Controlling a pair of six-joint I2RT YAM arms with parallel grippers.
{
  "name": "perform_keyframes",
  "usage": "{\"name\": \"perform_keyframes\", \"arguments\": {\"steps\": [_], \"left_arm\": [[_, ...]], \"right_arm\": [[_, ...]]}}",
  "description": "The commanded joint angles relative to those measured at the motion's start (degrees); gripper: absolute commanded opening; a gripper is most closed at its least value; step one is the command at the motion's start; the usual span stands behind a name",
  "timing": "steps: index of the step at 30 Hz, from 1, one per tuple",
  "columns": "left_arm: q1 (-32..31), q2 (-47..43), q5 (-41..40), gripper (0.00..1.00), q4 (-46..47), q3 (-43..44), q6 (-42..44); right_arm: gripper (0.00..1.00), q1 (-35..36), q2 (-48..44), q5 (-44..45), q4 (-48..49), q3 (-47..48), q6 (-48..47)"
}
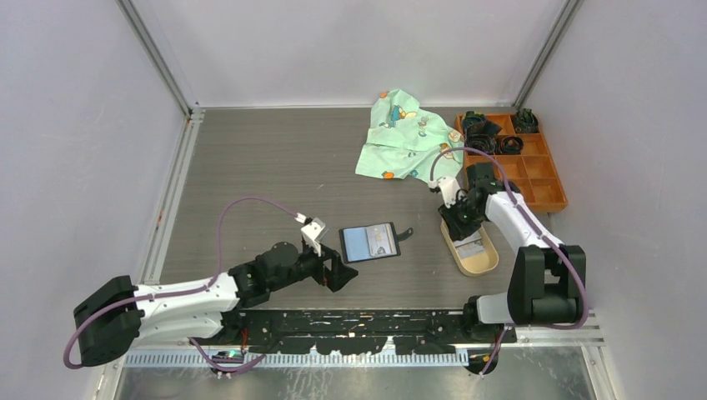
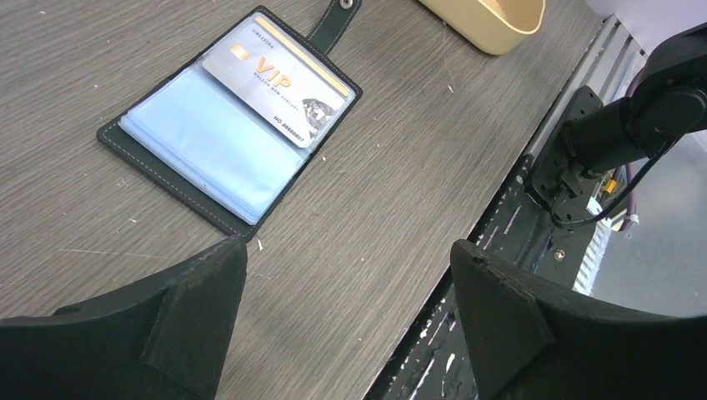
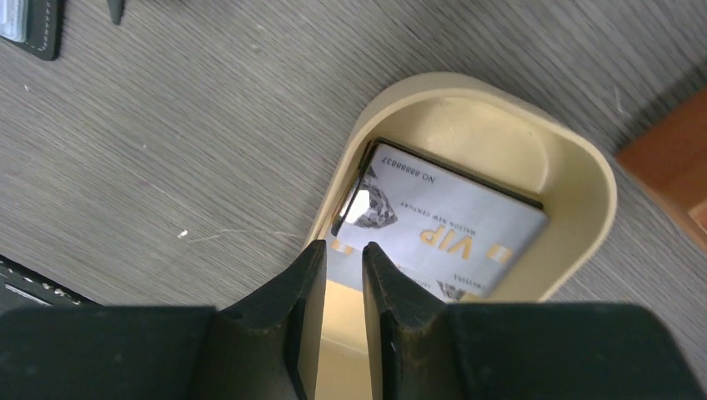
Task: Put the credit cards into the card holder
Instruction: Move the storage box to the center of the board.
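Hovering low over the counter (image 1: 275, 167), the left pincer (image 2: 346, 258) is spread wide and empty, just near-left of the holder (image 2: 200, 142). We see the holder lying open and flat mid-counter, with its snap tab pointing right and blue sleeves on its left half. One VIP card (image 2: 279, 87) sits on its right half, slightly skewed. We cannot tell if it is tucked in.

The right pincer (image 3: 342, 250) is down at the far end of the tray (image 3: 600, 192), to the right of the holder. Its jaws are narrowed to a thin slit at the edge of the tray cards (image 3: 450, 225). We cannot tell if it grips anything. The tray cards are stacked, leaning inside the tray, print side up.

A cloth (image 1: 404, 133) lies crumpled at the far side, and a box (image 1: 542, 179) sits far right, beside the tray.
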Motion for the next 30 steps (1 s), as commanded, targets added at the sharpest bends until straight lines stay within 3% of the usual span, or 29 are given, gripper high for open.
{"name": "perform_keyframes", "arguments": {"steps": [1,9,14,17,21,26,30], "left_arm": [[0.28,-2.4,0.53,0.91,4.42,-0.63,0.85],[0.26,-4.8,-0.55,0.91,2.63,-1.05,0.63],[0.25,-7.07,-0.68,0.91,0.35,-0.63,0.63],[0.27,-9.0,-0.73,0.91,-1.75,-0.38,0.56],[0.26,-11.89,-1.53,0.91,-4.32,-0.35,0.56],[0.28,-13.2,-2.14,0.91,-3.36,-1.02,-0.41],[0.27,-12.56,-1.59,0.9,-2.91,-1.01,-1.17]], "right_arm": [[0.29,4.41,2.47,0.12,1.58,3.25,2.4],[0.29,13.09,7.08,-9.41,0.61,7.97,3.49],[0.32,13.53,6.49,-11.03,-2.5,10.12,-0.57],[0.36,10.05,2.72,-15.63,-5.21,9.64,-10.03],[0.38,1.82,1.52,-22.95,-16.44,12.4,-27.95],[0.38,1.67,3.07,-11.34,-19.57,9.59,-41.68],[0.4,-1.68,2.53,-9.41,-20.49,6.49,-52.81]]}}
